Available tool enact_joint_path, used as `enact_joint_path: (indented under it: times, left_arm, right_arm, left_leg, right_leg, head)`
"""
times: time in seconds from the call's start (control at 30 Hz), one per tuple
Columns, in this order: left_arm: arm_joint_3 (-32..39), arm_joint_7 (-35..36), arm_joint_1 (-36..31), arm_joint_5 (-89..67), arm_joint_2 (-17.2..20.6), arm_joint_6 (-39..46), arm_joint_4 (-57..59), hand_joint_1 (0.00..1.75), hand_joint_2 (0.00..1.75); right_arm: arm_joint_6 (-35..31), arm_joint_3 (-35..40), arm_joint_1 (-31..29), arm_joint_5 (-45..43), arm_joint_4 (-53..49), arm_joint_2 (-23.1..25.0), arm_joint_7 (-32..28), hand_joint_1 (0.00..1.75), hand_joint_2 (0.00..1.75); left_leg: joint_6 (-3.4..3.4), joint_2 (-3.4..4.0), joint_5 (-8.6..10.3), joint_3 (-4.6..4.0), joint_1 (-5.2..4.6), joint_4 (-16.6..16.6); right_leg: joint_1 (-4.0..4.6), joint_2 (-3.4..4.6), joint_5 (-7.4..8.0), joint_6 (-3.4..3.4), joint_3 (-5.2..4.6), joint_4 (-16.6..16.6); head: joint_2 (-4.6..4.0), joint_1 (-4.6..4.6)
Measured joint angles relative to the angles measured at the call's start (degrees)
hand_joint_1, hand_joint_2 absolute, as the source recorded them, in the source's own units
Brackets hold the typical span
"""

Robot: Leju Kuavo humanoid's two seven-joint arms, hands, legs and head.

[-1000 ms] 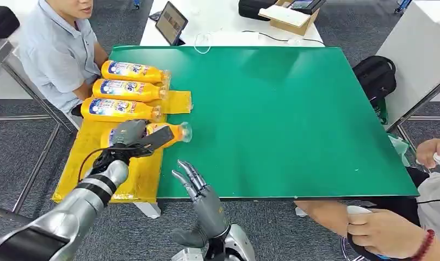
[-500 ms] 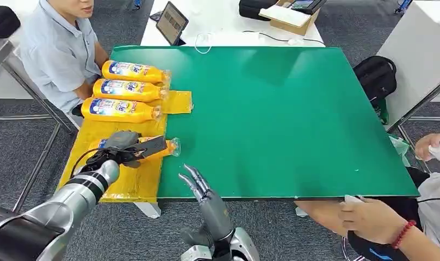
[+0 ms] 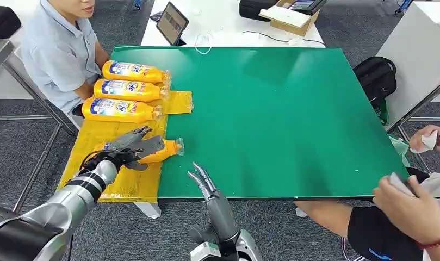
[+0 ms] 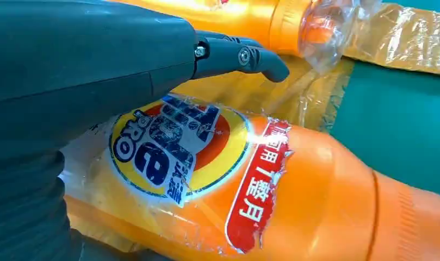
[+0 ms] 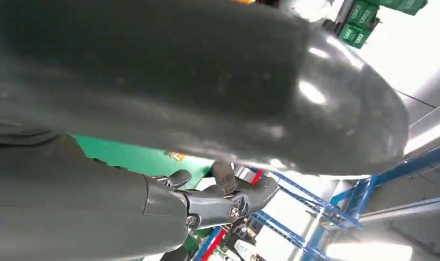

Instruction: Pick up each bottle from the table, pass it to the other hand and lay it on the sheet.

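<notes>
The green table held no bottles. On the yellow sheet at its left lay three detergent bottles and a fourth bottle; the left hand hovered spread above it, gripping nothing. The right hand hung open, empty. Judged nearly complete.

The left hand is open and no longer grips the bottle beneath it; its fingers cover the label from the head view. At the wrist camera, the same bottle runs off the frame at 4 o'clock, cap unseen. The right hand stands at the table's near edge, its palm hidden from us. At 5 o'clock, a person's hand holds something pale, too blurred to name.
</notes>
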Motion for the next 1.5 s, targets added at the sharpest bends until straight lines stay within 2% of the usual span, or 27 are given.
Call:
enact_joint_path:
  times: [0.2, 0.33, 0.37, 0.67, 0.9, 1.07, 1.1, 1.3, 1.5]
  left_arm:
    - [3.84, -11.96, 1.75, 8.86, 0.0, -6.07, -1.61, 0.0, 1.75]
    - [8.06, -17.37, 6.81, 17.29, -0.92, -3.13, -8.81, 0.0, 1.75]
    - [9.1, -17.33, 8.5, 19.9, -1.34, -2.44, -11.68, 0.0, 1.75]
    - [15.17, -16.81, 24.48, 38.4, -5.4, 1.47, -42.65, 0.0, 1.75]
    - [15.87, -17.26, 30.7, 40.61, -6.19, 2.25, -53.58, 0.0, 1.75]
    - [15.69, -17.29, 36.73, 41.15, -7.02, 1.58, -59.26, 0.0, 1.75]
    - [15.43, -17.67, 38.31, 40.54, -7.43, 2.25, -60.7, 0.0, 1.75]
    - [14.12, -19.56, 43.87, 38.95, -9.7, 7.39, -64.79, 0.0, 1.75]
    - [13.94, -19.62, 47.75, 41.0, -11.27, 8.05, -68.04, 0.0, 1.75]
  right_arm:
    - [0.37, -1.18, 0.19, -1.79, -0.44, -0.55, 0.0, 0.0, 0.0]
    - [-1.73, -2.38, 0.97, -2.19, -1.77, -1.18, 0.0, 0.0, 0.0]
    - [-2.63, -2.82, 1.38, -1.79, -2.32, -1.2, 0.0, 0.0, 1.75]
    - [-3.87, -11.39, 5.78, 5.93, -10.04, 1.55, 0.0, 0.0, 1.75]
    - [-3.87, -16.55, 7.91, 5.88, -13.84, 4.29, 0.0, 0.0, 1.75]
    - [-3.91, -19.24, 9.24, -0.79, -14.8, 5.53, 0.0, 0.0, 1.75]
    - [-3.91, -20.46, 9.71, -1.15, -15.2, 6.15, 0.0, 0.0, 0.0]
    - [-3.91, -26.3, 10.47, -1.07, -15.69, 8.22, 0.0, 0.0, 0.0]
    - [-3.93, -30.01, 10.93, 1.05, -15.69, 9.42, 0.0, 0.0, 0.0]
  left_leg:
    - [0.0, -0.02, 0.0, 0.13, 0.0, 0.0]
    - [0.0, 0.03, 0.0, 0.11, -0.02, 0.02]
    - [0.0, 0.02, 0.0, 0.09, -0.02, 0.02]
    - [-0.01, 0.03, -0.1, -0.05, -0.02, 0.0]
    - [-0.01, 0.02, -0.09, -0.07, 0.0, -0.02]
    - [-0.01, 0.02, -0.1, -0.07, -0.02, -0.01]
    - [0.0, 0.02, -0.11, -0.07, -0.03, -0.01]
    - [0.03, 0.01, -0.17, -0.11, -0.03, -0.02]
    - [0.02, 0.02, -0.16, -0.1, -0.02, -0.01]
  right_leg:
    - [0.0, -0.01, 0.0, 0.0, 0.11, 0.0]
    - [-0.01, -0.01, 0.0, 0.0, 0.05, -0.01]
    - [-0.01, -0.01, 0.0, 0.0, 0.04, -0.02]
    - [0.0, 0.02, -0.04, -0.01, -0.13, -0.03]
    - [0.01, 0.01, -0.06, -0.01, -0.1, -0.03]
    - [-0.01, 0.0, -0.06, -0.01, -0.11, -0.04]
    - [-0.02, 0.01, -0.06, 0.0, -0.12, -0.04]
    - [-0.01, 0.01, -0.07, 0.0, -0.14, -0.07]
    - [0.0, 0.01, -0.07, 0.0, -0.14, -0.06]
  head:
    - [0.0, 0.0]
    - [0.0, 0.0]
    - [0.0, 0.02]
    - [0.0, 0.0]
    - [0.0, 0.02]
    - [0.0, 0.02]
    - [0.0, 0.0]
    - [0.0, 0.02]
    - [0.0, 0.0]
